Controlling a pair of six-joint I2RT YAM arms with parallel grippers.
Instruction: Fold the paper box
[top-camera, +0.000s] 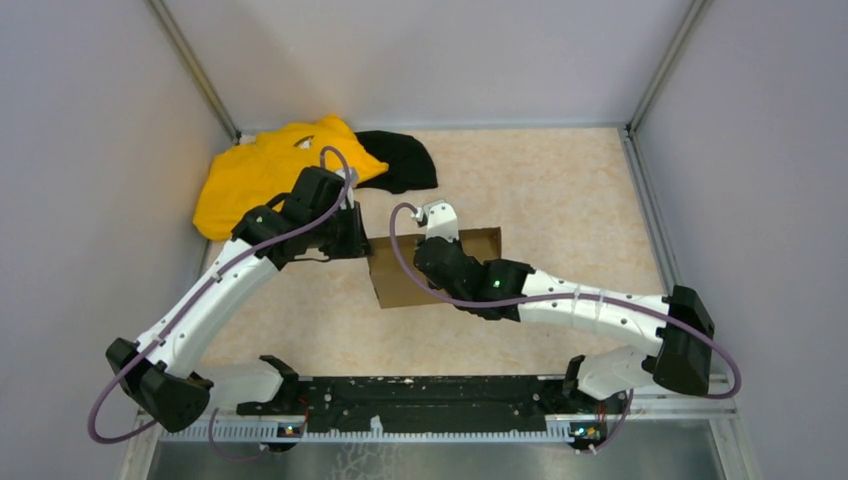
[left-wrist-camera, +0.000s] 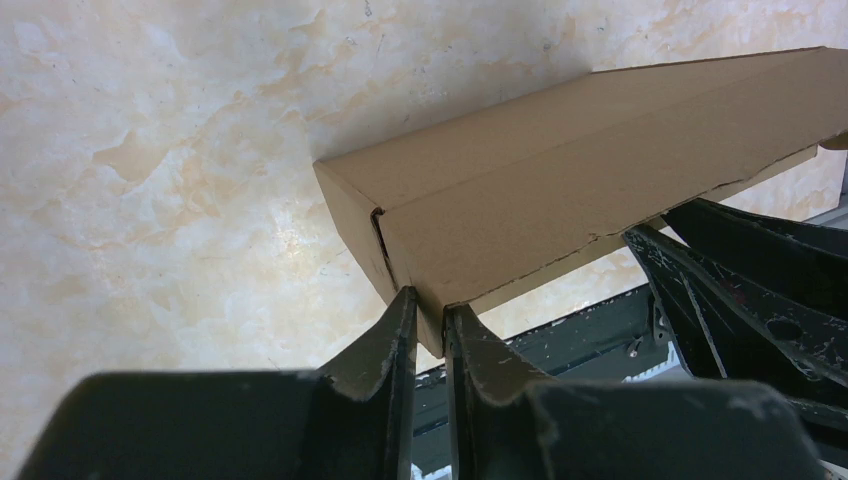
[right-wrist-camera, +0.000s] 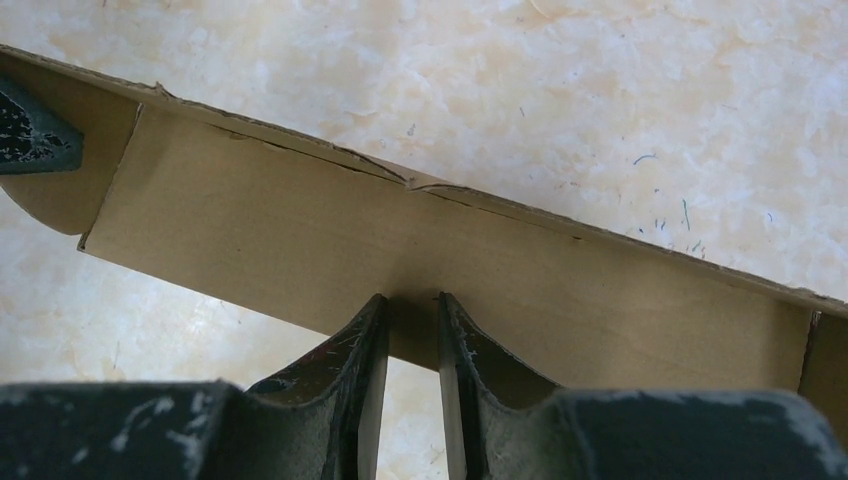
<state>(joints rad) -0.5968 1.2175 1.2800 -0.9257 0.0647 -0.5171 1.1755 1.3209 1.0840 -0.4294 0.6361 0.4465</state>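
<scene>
L gripper (left-wrist-camera: 431, 325) narrow, pinching a corner of the box (left-wrist-camera: 560, 150). Box sits just right of the yellow cloth (top-camera: 262, 170), nearer me. R gripper (right-wrist-camera: 410, 330) narrow too, tips against a long wall. I'd say past halfway: walls up, shallow tray formed; remaining flaps prob. still need tucking.

The middle of the table (top-camera: 580, 190) is being occupied by the paper box (top-camera: 397, 283), gripped at its left corner by the left gripper (left-wrist-camera: 430, 315) and touched on its long panel by the right gripper (right-wrist-camera: 410, 310). The far left corner is being blocked by the yellow cloth (top-camera: 260, 175) and the black cloth (top-camera: 405, 160). The near right is being crossed by the right arm (top-camera: 590, 300). Passage is being left open over the far right quarter.
</scene>
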